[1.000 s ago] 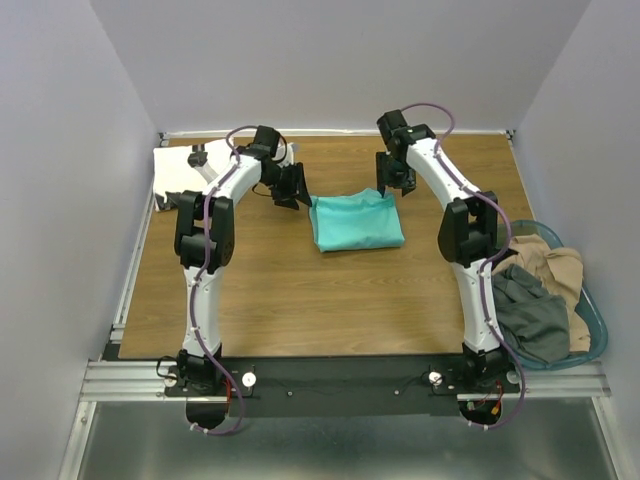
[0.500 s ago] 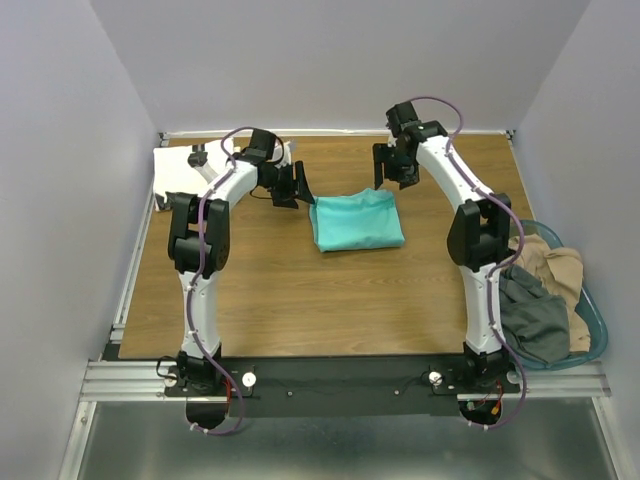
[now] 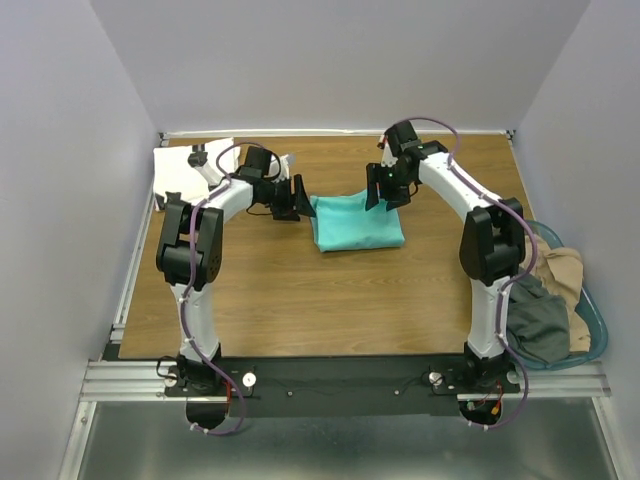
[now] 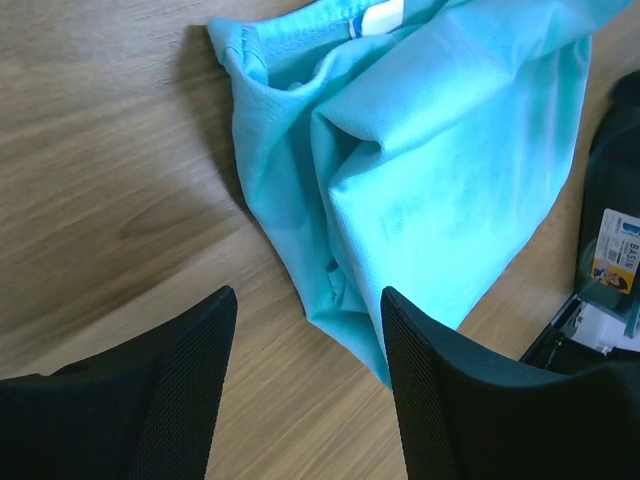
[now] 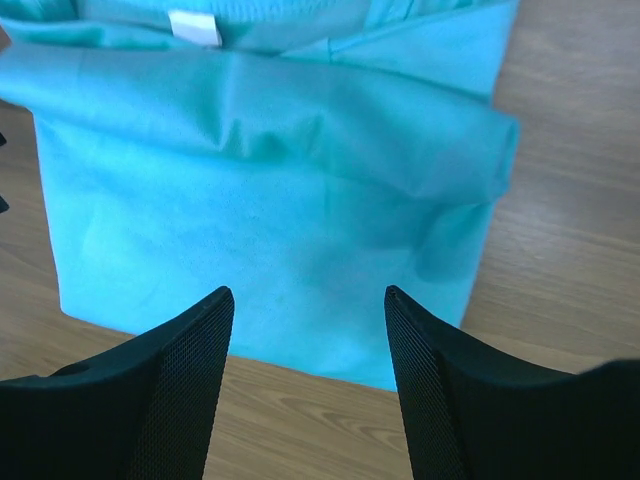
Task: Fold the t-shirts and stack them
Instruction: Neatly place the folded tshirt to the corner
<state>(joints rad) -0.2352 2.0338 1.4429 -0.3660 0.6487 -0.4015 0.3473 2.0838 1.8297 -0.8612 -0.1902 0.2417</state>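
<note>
Turquoise t-shirt (image 3: 357,222) folded flat on surface (image 3: 300,290). Left jaws spread at its left edge, right jaws spread above it. White t-shirt (image 3: 178,172) in far-left corner.

Nothing really readable here: the neck label (image 5: 194,27) on the turquoise t-shirt (image 5: 270,200) looks blank, and the sticker (image 4: 615,250) on black hardware beside it is too blurry.

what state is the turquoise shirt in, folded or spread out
Folded: the turquoise t-shirt lies as a compact rectangle, layers doubled over, its white neck label at one edge.
</note>
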